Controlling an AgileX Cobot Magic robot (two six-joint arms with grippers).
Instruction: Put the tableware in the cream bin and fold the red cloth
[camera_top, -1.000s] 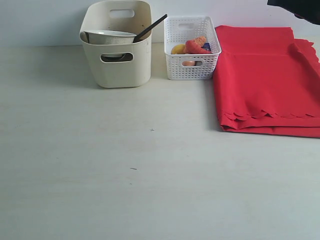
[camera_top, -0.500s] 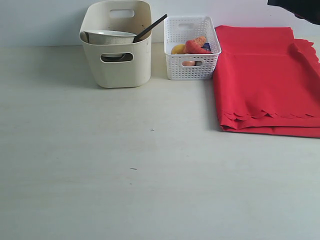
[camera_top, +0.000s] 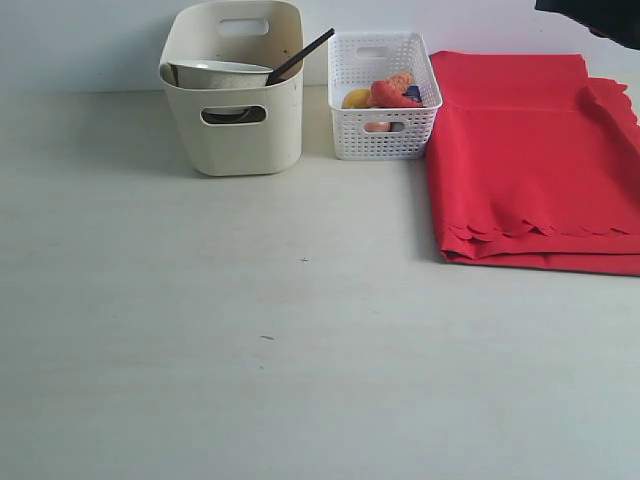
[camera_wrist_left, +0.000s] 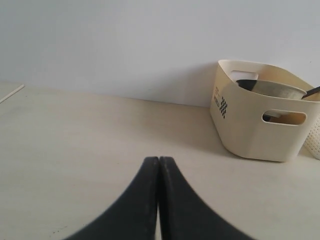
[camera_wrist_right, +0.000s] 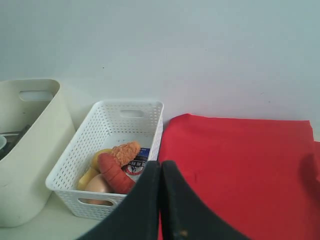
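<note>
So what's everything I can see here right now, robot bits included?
cream bin: one, cream, back left of the table, by the wall
round dish: one, pale grey, inside the cream bin, only partly showing
dark stick: at least one, dark, leaning out of the cream bin toward the basket
white basket: one, white lattice, between the cream bin and the cloth
sausage: one, red, in the white basket
crumbed piece: one, orange, in the white basket
yellow item: one, yellow, in the white basket
red cloth: one, red, folded, back right, scalloped edge toward the front
table: one, pale
left gripper: one, black, shut, empty, facing the cream bin
right gripper: one, black, shut, empty, facing the basket and cloth
</note>
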